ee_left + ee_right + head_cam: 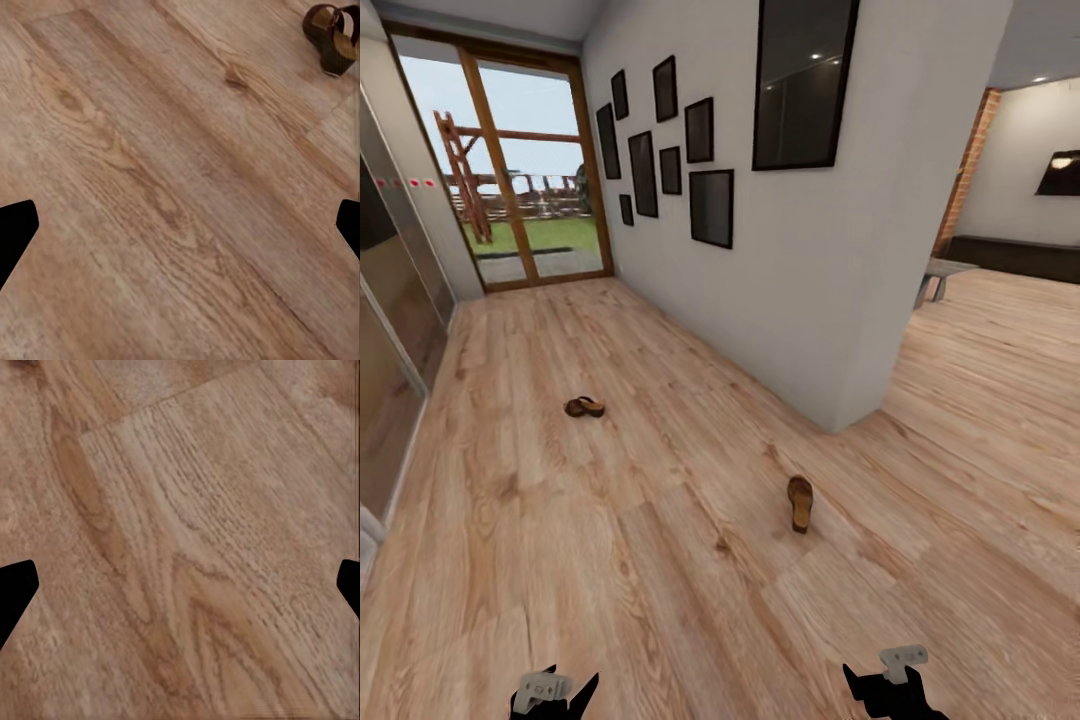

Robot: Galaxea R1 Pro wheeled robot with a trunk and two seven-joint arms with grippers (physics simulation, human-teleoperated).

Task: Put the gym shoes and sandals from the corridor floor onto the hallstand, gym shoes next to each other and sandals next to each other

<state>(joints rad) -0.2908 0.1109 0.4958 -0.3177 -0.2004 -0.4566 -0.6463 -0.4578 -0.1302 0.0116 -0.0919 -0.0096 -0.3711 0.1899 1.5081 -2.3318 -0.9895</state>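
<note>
Two sandals are lying on the floor [660,520], well apart: near sandal [800,503] ahead of the right hand [888,688], far sandal [584,407] further up the corridor. Left hand [555,692] and right hand are hanging low over bare planks, both spread wide, holding nothing. Nine dark frames [670,150] are hanging on the wall [840,280].

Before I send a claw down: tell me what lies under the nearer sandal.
The nearer sandal lies directly on the wood-plank corridor floor, with nothing else beneath it that shows. The patch of floor under its sole is covered. The other sandal lies apart, farther down the corridor.
</note>
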